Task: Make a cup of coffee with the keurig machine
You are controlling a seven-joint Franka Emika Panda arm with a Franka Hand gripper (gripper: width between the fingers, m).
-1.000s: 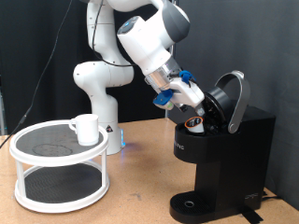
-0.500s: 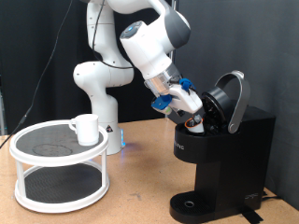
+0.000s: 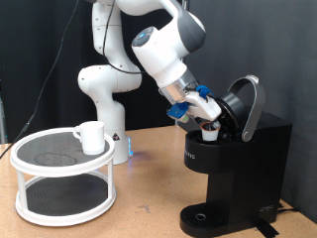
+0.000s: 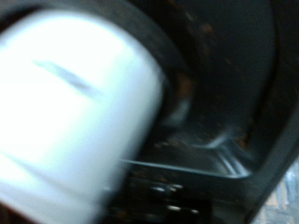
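The keurig machine [image 3: 243, 164] stands at the exterior view's right with its rounded lid [image 3: 247, 103] hinged open. My gripper [image 3: 209, 120] reaches down into the open pod chamber, its fingertips at the chamber mouth and just above the pod there. The wrist view shows the dark chamber interior [image 4: 224, 93] very close, and a blurred white shape [image 4: 65, 103] that I cannot identify. The cup [image 3: 92, 136], a small white mug, sits on the top tier of a white round stand [image 3: 40, 166] at the exterior view's left, far from the gripper.
The arm's white base [image 3: 103, 94] stands behind the stand at the back of the wooden table [image 3: 149, 203]. The machine's round drip base [image 3: 203, 219] has nothing on it. A black curtain forms the backdrop.
The gripper has barely moved and is still at the chamber mouth. The pod's brownish top, visible before, is still in view below the fingers. The mug has not moved.
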